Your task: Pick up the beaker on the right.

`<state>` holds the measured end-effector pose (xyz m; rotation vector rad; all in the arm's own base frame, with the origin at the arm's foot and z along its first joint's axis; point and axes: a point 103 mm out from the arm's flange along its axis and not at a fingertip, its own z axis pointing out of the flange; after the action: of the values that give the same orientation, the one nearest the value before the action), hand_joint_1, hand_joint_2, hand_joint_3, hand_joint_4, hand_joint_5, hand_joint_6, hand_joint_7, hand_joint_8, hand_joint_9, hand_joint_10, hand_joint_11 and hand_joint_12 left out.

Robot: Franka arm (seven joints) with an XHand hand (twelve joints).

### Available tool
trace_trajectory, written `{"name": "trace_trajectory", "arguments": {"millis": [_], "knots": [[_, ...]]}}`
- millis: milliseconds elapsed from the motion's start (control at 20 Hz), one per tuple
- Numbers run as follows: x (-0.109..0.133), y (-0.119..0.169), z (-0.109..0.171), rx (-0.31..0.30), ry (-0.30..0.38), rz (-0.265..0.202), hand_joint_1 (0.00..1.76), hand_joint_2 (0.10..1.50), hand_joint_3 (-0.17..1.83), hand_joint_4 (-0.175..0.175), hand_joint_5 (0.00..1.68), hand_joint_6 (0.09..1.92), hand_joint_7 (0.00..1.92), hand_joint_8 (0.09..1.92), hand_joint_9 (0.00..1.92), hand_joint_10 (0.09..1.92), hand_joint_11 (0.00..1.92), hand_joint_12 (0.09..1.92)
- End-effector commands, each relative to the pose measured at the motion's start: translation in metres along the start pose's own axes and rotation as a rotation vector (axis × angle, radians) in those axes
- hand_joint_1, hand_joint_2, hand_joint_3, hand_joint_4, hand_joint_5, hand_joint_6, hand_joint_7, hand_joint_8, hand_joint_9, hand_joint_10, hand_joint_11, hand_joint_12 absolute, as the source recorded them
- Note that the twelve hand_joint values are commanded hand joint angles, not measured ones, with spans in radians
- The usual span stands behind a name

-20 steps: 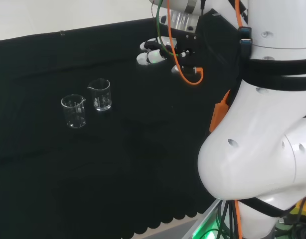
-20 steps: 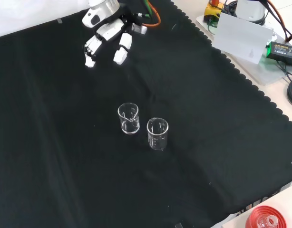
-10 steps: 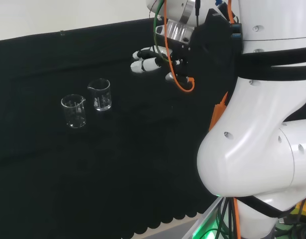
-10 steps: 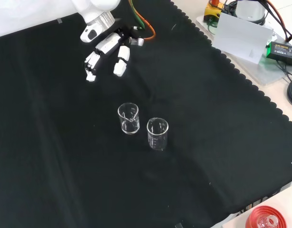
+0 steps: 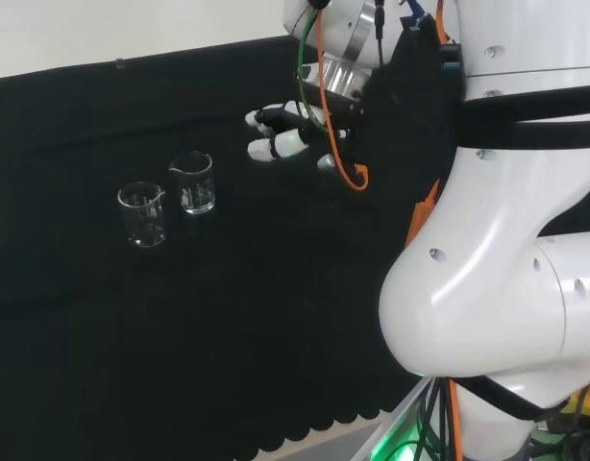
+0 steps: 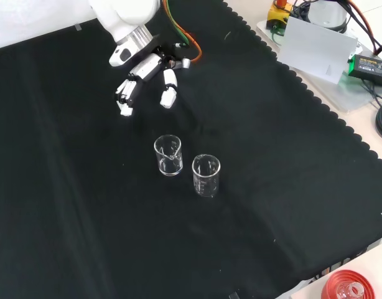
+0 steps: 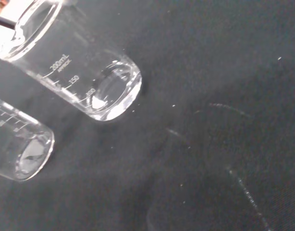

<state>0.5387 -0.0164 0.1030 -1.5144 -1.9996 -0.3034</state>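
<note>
A: Head view: the hand (image 5: 287,133) has come lower and closer to the two beakers than a second ago, its fingers bent and apart, holding nothing.

B: And the target?

A: The right beaker (image 5: 192,182) stands upright on the surface (image 5: 228,346), just beside the left beaker (image 5: 143,214) and apart from the hand. In the front view it's the one nearer the hand (image 6: 168,155).

B: So it's mid-approach; I'd judge the grasp not yet begun.
</note>
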Motion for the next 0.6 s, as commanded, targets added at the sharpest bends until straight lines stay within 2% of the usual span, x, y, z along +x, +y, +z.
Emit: {"name": "trace_trajectory", "arguments": {"millis": [50, 400, 600], "knots": [[-0.003, 0.003, 0.016, -0.022, 0.075, -0.052, 0.75, 0.59, 0.65, -0.085, 0.34, 0.09, 0.25, 0.74, 0.35, 0.72, 0.0, 1.17], [0.002, 0.009, 0.03, -0.012, 0.12, -0.111, 0.77, 0.51, 0.67, -0.098, 0.26, 0.09, 0.25, 0.74, 0.37, 0.73, 0.0, 1.19], [0.006, 0.013, 0.035, -0.028, 0.15, -0.132, 0.79, 0.49, 0.67, -0.101, 0.25, 0.09, 0.25, 0.75, 0.38, 0.73, 0.0, 1.19]]}}
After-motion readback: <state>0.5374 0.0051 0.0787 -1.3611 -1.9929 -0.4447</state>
